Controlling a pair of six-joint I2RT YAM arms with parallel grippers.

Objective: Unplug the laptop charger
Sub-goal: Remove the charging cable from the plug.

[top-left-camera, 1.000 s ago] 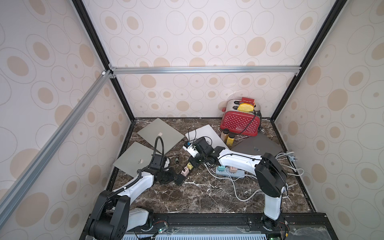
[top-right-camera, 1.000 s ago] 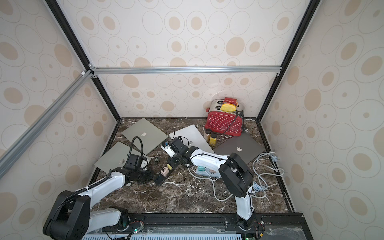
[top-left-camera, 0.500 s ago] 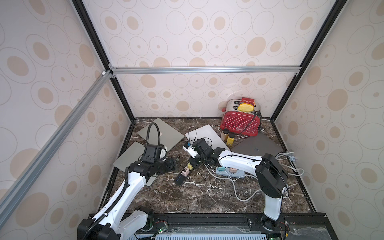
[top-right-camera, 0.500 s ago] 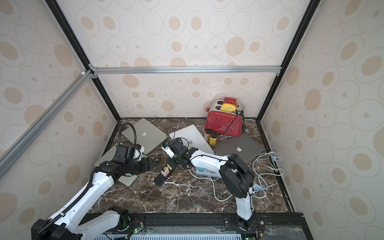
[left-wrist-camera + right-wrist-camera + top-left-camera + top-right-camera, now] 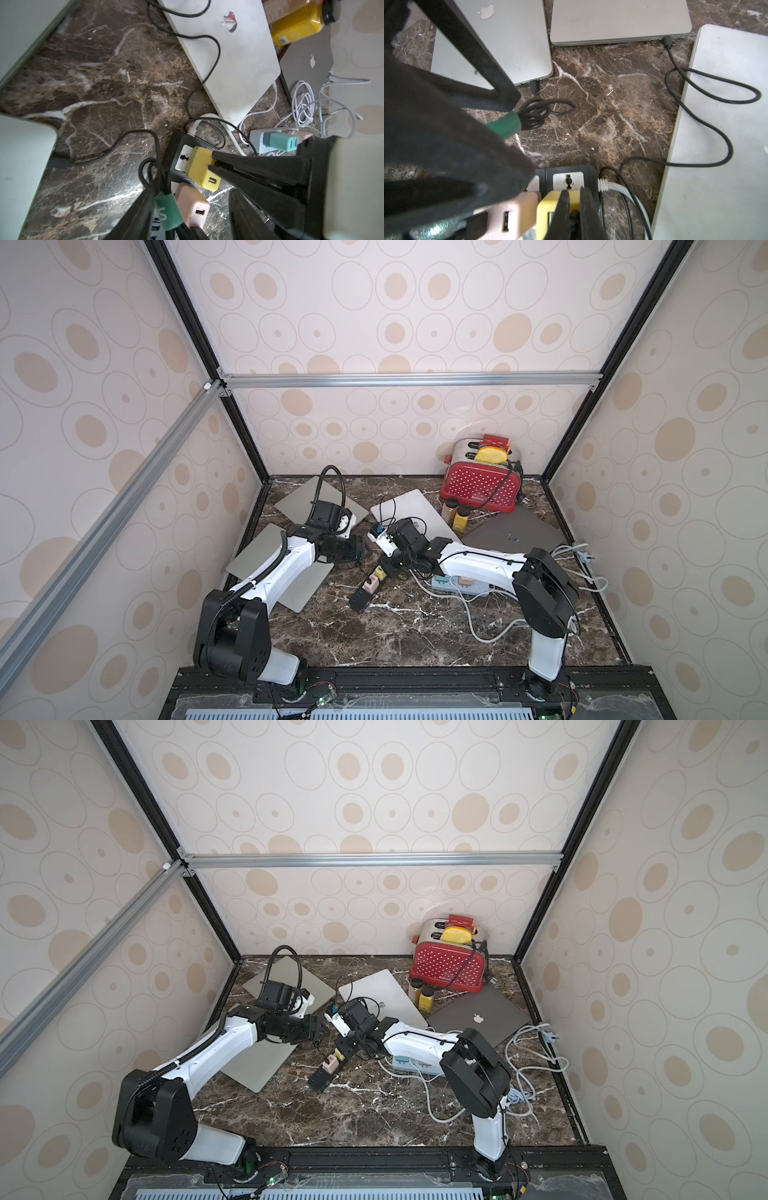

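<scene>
Well, the right gripper (image 5: 211,160) is clenched, tips touching the yellow charger (image 5: 202,170), which sits plugged in the black strip (image 5: 175,148) at the table's (image 5: 104,83) middle. The left gripper (image 5: 191,193) is released, fingers apart near the pink charger (image 5: 193,205).

Two high top views down over the whole table (image 5: 395,635); both wrist views close on the yellow adapter (image 5: 202,170)

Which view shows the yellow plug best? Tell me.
Left wrist: the yellow plug sits large and sharp in the black strip, USB port visible. Right wrist shows it half hidden by the right gripper; both top views show a tiny yellow speck.
</scene>
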